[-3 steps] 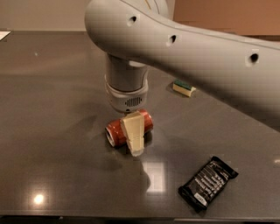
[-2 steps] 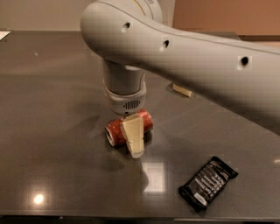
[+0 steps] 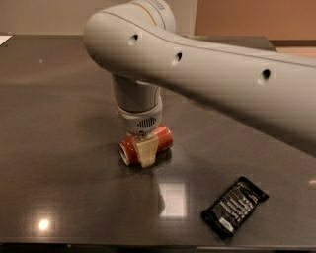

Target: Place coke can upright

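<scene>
- Gripper [image 3: 147, 148] status? Where's it sitting?
- Down at the table [image 3: 59, 148], mid-frame, straddling the middle of the coke can [image 3: 163, 138]. Clamped or loose on it: can't tell from this angle.
- OK, walk me through it front to back.
- Nearest, front right: black snack packet [image 3: 235, 205], flat, white print on top, lying at a diagonal, well apart from the can. Left of it is a pale square glare patch [image 3: 173, 200] on the dark glossy top, plus a small bright spot [image 3: 43, 225] front left.
- Can itself?
- On its side, not upright. Red body, silver end [image 3: 126, 154] facing front left, other end pointing back right. Resting on the tabletop, near centre.
- Above it?
- Grey wrist [image 3: 139, 111] stands vertical right over the can, with a small grille at its lower rim. From there the grey arm [image 3: 207, 69] runs out to the right edge, three dark holes along its side. It covers much of the table's back right.
- Far end?
- Table's back edge, then a pale wall [image 3: 59, 15] on the left and a brown panel [image 3: 237, 17] on the right. Sliver of something white [image 3: 4, 39] at the far left edge, can't identify.
</scene>
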Available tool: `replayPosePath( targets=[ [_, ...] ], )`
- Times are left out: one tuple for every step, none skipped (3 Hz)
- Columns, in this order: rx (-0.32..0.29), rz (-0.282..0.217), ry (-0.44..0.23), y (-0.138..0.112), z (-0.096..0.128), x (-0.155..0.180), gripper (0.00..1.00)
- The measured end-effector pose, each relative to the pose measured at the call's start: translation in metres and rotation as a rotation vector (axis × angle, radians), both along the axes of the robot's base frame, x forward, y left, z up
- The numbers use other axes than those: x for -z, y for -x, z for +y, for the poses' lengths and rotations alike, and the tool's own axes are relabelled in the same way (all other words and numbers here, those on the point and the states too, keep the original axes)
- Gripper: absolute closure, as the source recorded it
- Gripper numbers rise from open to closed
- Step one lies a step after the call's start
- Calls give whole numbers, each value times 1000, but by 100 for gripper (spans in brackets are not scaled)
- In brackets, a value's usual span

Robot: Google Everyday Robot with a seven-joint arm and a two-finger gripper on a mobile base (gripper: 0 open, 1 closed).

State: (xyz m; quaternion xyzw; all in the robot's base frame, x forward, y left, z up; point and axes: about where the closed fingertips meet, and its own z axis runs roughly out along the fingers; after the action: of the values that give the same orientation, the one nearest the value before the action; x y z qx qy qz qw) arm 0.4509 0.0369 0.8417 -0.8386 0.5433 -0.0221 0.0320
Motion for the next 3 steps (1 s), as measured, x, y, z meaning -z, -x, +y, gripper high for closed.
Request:
replayPosePath(
  targets=[
    [-2,3,-1,1,-2,-3,62],
    [16,23,-56,-5,-3,-18,87],
    [49,32,-161,-11,-5,-48,100]
  ],
)
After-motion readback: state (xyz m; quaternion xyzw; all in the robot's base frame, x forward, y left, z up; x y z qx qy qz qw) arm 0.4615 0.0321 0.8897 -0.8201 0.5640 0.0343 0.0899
